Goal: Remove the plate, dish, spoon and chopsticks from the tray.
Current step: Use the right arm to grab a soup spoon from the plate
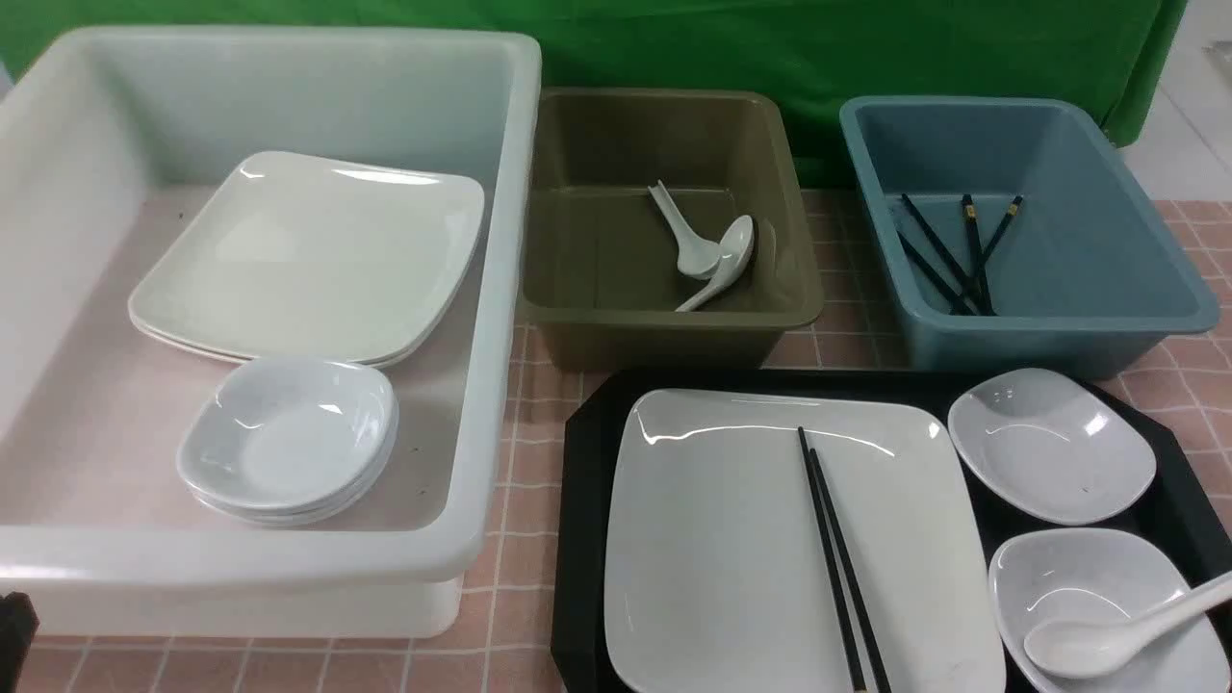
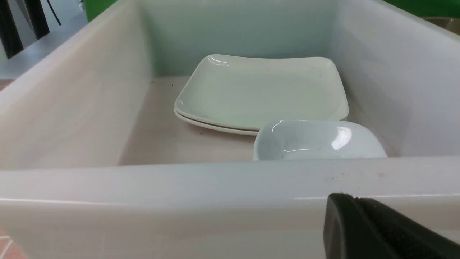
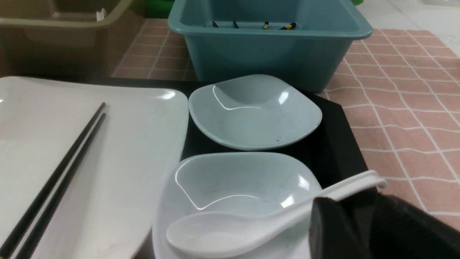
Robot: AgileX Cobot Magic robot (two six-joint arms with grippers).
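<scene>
At 5 o'clock in the front view sits the tray point(image 1: 582, 500), with the plate point(image 1: 712, 539) filling its left part. The chopsticks point(image 1: 833, 549) lie side by side across the plate, running from 11 to 5 o'clock. At 3 o'clock of the plate are the far dish point(image 1: 1049, 448) and the near dish point(image 1: 1078, 577). The spoon point(image 1: 1088, 643) rests in the near dish, its handle pointing to 2 o'clock.

Only the right wrist view shows the right gripper point(image 3: 350, 203). Its jaws stand apart and the spoon's handle end lies just past them, seemingly ungrasped.

The left wrist view shows the left gripper point(image 2: 377, 233), as one black finger before the white tub point(image 2: 215, 194). It is clenched.
</scene>
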